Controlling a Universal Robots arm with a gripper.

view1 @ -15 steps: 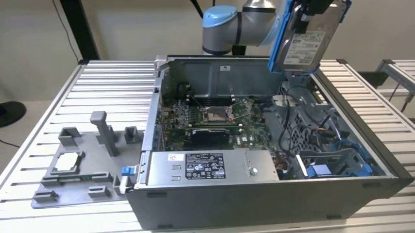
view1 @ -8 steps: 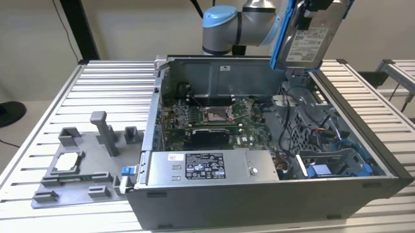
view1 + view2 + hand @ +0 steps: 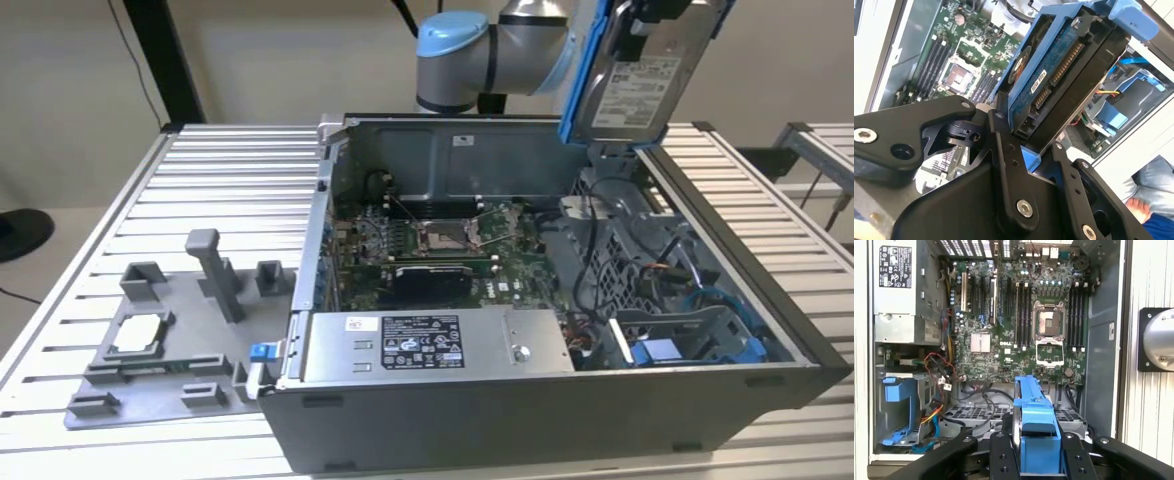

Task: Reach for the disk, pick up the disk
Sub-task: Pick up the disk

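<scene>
Your tool (image 3: 1026, 145) was clamped on the disk (image 3: 1064, 65), black fingers (image 3: 1000, 450) pressing both sides of its blue carrier. Disk sat right between the fingers, end-on, connector edge facing the second wrist view. In the exterior view the disk (image 3: 641, 75) hung lifted clear above the open computer case (image 3: 534, 400), over the case's far side, near the far edge of the slatted surface (image 3: 200, 200). Handling, my read: rigid metal body, fairly dense for its size, shock-sensitive, smooth faces likely slippery. Best hold is across the carrier rails, as you had it, off the circuit board and connectors. Grey fixture tray (image 3: 160, 350) sat by the surface's near corner, at the exterior view's left.
</scene>
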